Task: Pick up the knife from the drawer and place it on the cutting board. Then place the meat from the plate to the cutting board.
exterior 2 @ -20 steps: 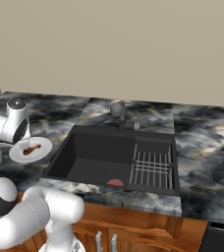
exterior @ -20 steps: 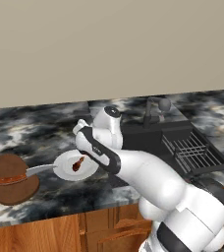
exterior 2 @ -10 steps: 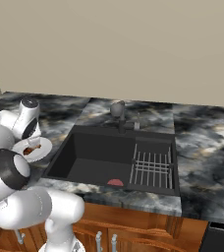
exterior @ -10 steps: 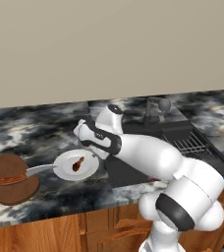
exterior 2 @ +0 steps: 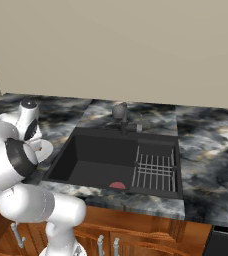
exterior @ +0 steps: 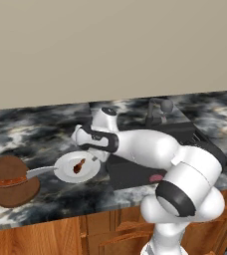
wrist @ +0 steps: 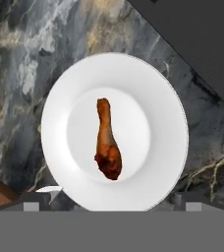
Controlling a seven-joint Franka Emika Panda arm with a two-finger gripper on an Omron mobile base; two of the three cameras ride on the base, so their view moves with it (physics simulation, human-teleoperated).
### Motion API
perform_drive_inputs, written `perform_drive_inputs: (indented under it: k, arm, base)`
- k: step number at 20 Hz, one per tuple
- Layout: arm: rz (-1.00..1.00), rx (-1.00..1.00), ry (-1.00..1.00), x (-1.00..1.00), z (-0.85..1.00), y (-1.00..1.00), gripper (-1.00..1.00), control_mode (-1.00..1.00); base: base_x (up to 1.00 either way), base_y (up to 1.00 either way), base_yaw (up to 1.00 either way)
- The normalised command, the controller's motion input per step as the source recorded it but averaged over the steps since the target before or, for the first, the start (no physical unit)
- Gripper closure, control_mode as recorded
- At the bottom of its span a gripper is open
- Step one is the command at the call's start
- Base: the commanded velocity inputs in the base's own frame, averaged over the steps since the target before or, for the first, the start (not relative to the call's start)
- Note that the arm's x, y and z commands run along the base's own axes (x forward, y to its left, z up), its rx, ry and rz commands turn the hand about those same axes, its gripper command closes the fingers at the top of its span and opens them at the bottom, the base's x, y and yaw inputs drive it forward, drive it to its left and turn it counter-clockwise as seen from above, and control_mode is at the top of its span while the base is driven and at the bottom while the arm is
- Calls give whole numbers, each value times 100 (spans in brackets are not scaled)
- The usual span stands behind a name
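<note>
Knife [exterior: 16,179] already on the cutting board [exterior: 8,191], blade sticking off the board's right end toward the plate [exterior: 60,172], so first half looks done imo. Now on the meat step, approach phase, nothing grabbed yet.

Meat [wrist: 107,142] lying flat mid-plate in the hand view, thin bone end up, fat end down, pretty much centred under the cam. Plate sitting on the marble counter [exterior: 41,139] between board and sink [exterior 2: 111,160], board's corner peeking in at the lower left of the hand view.

Gripper [wrist: 109,205] hanging above the plate, not touching anything, jaws spread wide w/ the tips straddling the plate's near rim. Nothing between them.

Arm pose: reaching fwd and left from the base, elbow bent out over the sink edge, wrist folded down so the hand points at the plate from above.

Next move prob: drop straight down, get fingers either side of the thick part of the drumstick, then close. Small piece on a slick plate, so could slide or tip if one finger lands first. After that, short hop left to the board, w/o landing on the knife.
</note>
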Motion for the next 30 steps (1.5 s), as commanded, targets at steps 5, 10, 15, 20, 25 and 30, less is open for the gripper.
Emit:
perform_drive_inputs:
  k: [5, 10, 15, 20, 25, 30]
  arm:
    - [0, -8, 0, -10, 0, 12, -100, -100]
    - [0, -9, 1, -1, -14, 9, -100, -100]
    - [2, -7, 0, 7, -21, 0, -100, -100]
    - [3, -3, 0, 9, -14, 0, -100, -100]
    - [2, -3, 0, 6, -14, 0, -100, -100]
    - [2, -4, 0, 8, -19, 0, -100, -100]
  base:
    - [0, 0, 0]
    - [0, 0, 0]
    - [0, 0, 0]
    - [0, 0, 0]
    - [0, 0, 0]
    - [0, 0, 0]
